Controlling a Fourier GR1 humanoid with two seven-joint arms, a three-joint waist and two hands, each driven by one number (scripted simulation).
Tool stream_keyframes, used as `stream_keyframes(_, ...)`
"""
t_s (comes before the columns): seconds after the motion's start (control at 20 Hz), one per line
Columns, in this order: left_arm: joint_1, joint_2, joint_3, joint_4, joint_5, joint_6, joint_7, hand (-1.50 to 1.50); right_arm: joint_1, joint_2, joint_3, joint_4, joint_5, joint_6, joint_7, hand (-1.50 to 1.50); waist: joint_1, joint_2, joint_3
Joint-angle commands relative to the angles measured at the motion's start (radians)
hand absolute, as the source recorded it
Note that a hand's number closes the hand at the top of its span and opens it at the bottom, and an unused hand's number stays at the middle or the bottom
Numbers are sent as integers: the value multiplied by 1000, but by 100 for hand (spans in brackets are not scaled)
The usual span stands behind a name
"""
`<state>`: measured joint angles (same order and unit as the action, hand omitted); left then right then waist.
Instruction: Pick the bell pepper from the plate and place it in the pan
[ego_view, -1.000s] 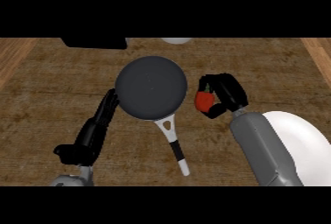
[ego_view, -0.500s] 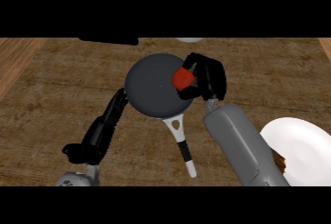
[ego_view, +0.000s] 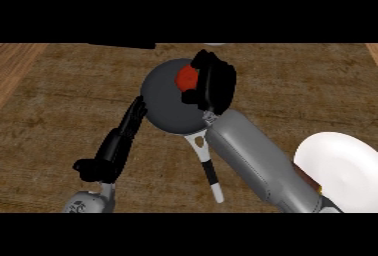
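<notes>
A dark grey pan (ego_view: 166, 105) lies on the wooden counter, its white and black handle (ego_view: 208, 167) pointing toward me. My right hand (ego_view: 212, 85) hovers over the pan's far right part, fingers curled round the red bell pepper (ego_view: 186, 77), which shows at the hand's left side. The white plate (ego_view: 339, 172) sits at the lower right, partly hidden behind my right forearm. My left hand (ego_view: 118, 145) stands just left of the pan, fingers straight and pointing away from me, holding nothing.
A dark object (ego_view: 122, 45) lies at the counter's far edge, upper left. A pale rim (ego_view: 214, 44) of something peeks in at the top centre. The counter's lighter wooden edge (ego_view: 18, 65) runs along the far left.
My right hand has carried the bell pepper leftward from beside the pan to above the pan's far right part. The view has shifted, so the plate shows more. The left hand stays put.
</notes>
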<state>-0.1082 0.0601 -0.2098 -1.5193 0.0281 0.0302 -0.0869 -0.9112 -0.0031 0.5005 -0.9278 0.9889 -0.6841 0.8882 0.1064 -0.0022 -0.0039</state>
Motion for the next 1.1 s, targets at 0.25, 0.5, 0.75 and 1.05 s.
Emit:
stream_keyframes(0.25,10,16,12,-7,2,-14,-11,0,-152,3,95,177,165,-231,333,150,-17,16,3)
stream_keyframes(0.5,-6,-10,6,-24,-3,8,8,0,-170,3,51,311,145,-320,266,150,-26,22,4)
stream_keyframes(0.75,18,1,15,-5,8,-16,-33,0,-143,3,6,336,-61,-230,180,150,-5,31,4)
stream_keyframes(1.05,-9,-28,-24,13,-25,-2,-38,0,-119,3,-48,317,-366,-51,-25,-150,33,53,7)
